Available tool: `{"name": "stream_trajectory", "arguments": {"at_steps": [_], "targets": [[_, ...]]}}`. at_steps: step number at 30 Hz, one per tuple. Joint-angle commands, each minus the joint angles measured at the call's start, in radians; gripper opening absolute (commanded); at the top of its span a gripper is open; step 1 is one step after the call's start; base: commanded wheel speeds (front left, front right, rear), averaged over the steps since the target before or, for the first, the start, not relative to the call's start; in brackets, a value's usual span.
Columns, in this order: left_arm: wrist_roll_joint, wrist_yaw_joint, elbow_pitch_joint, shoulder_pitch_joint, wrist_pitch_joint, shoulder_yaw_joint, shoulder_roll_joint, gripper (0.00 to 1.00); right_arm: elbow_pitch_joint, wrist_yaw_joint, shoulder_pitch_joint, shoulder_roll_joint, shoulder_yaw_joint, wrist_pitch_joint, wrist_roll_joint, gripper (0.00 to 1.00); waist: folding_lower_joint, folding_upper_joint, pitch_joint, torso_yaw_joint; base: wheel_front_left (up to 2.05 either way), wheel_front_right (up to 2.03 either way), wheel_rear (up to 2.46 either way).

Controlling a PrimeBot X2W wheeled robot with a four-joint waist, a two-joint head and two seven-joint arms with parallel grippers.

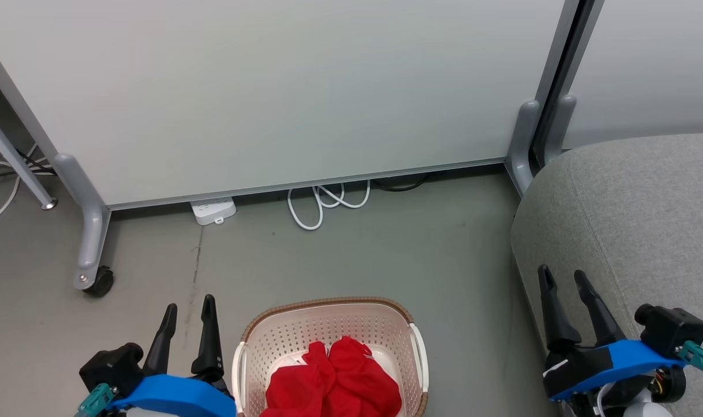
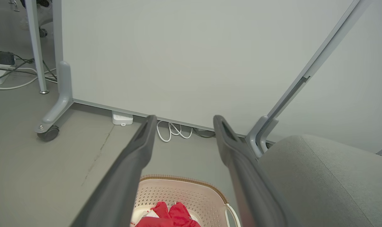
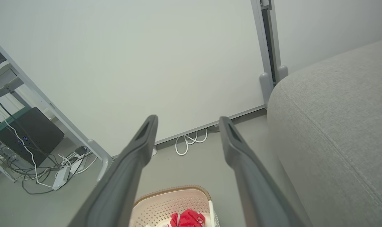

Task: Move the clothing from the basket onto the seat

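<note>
Two empty, spread wide: left pincer (image 1: 190, 303), right pincer (image 1: 561, 272); clothing (image 1: 334, 382) bunched inside basket (image 1: 305, 331).

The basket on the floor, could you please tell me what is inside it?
Inside the basket lies the clothing, a crumpled red heap with some white trim. It covers much of the basket's bottom, so anything beneath it is hidden.
</note>
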Motion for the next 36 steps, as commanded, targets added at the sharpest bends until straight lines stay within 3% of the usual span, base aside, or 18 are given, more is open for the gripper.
{"name": "stream_trajectory", "arguments": {"at_steps": [1, 36], "targets": [[0.027, 0.003, -0.002, -0.022, -0.011, -0.006, 0.008, 1.0, -0.015, 0.0, -0.004, -0.006, -0.002, -0.008, -0.034, 1.0, 0.0, -0.0001, 0.0, 0.001, 0.0, 0.0, 0.0], [0.252, 0.034, -0.002, -0.022, -0.083, -0.032, 0.008, 1.0, -0.046, 0.0, 0.008, -0.007, 0.006, -0.045, -0.321, 1.0, 0.0, -0.0001, 0.005, 0.007, 0.0, 0.0, 0.0]]}}
